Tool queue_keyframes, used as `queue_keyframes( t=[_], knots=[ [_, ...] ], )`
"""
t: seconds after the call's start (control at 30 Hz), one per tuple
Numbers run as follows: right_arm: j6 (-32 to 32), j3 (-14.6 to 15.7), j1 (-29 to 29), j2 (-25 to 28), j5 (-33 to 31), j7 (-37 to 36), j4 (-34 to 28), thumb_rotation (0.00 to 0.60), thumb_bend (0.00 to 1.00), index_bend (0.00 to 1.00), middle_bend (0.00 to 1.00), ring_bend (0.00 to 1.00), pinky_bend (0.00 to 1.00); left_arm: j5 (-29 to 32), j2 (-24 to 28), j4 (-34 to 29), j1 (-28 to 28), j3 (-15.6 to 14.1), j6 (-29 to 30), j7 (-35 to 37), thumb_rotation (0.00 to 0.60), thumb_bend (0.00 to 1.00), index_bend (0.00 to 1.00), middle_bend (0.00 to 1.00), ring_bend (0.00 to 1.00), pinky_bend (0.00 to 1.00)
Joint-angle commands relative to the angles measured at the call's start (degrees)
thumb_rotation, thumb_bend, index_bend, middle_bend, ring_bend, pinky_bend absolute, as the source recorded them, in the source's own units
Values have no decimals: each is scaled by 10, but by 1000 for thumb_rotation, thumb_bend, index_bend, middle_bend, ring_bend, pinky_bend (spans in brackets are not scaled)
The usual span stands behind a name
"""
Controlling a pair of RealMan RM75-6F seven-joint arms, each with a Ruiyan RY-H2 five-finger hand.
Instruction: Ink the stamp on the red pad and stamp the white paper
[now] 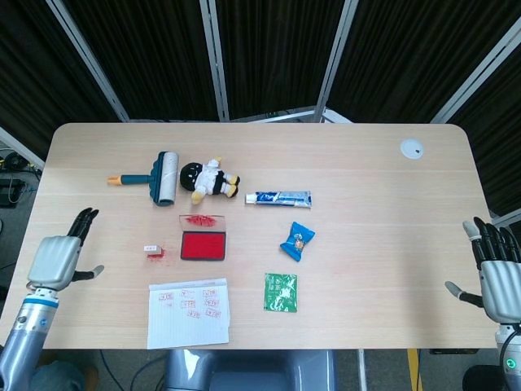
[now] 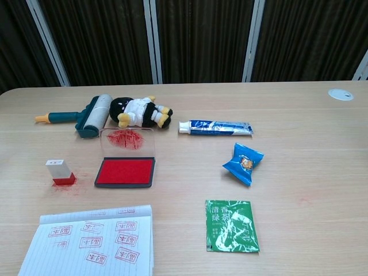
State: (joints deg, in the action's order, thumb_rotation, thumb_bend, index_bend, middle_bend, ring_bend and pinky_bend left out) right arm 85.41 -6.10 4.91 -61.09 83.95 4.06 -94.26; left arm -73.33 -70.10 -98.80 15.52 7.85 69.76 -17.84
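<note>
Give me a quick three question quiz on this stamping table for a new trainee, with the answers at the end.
1. True or false: the left hand holds the stamp.
2. Which lies nearest the ink pad: A toothpaste tube, B stamp, C green packet?
3. Fill in: the white paper already carries red ____.

Key: 1 false, both hands are empty, fingers apart; 2 B; 3 stamp marks.
</note>
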Motion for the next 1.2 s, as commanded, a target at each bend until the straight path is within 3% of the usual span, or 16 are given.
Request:
queue_keyframes(
  t=[0.03,0.27,0.43,0.8,0.97,1.2],
  knots=[
    [-9,-3,4,-4,-9,2,6,600,0,0,0,0,0,46,-46,36,42,24,-48,-16,600,107,103,161,719,776],
    [-16,-4,5,-8,-23,5,14,600,0,0,0,0,0,74,-95,96,85,28,-99,-10,600,251,269,317,732,779],
    [-17,-4,5,-9,-26,7,16,600,0,0,0,0,0,83,-115,118,102,23,-116,-18,600,294,327,351,732,779],
    [-21,-4,6,-10,-29,5,19,600,0,0,0,0,0,86,-147,159,120,5,-127,-21,600,288,366,393,732,779],
    [-22,-4,7,-10,-29,4,20,600,0,0,0,0,0,85,-154,167,122,-1,-127,-16,600,202,382,414,733,779],
    [-22,-4,7,-10,-30,3,20,600,0,0,0,0,0,84,-165,180,126,-6,-123,-18,600,199,404,422,732,779]
  ],
)
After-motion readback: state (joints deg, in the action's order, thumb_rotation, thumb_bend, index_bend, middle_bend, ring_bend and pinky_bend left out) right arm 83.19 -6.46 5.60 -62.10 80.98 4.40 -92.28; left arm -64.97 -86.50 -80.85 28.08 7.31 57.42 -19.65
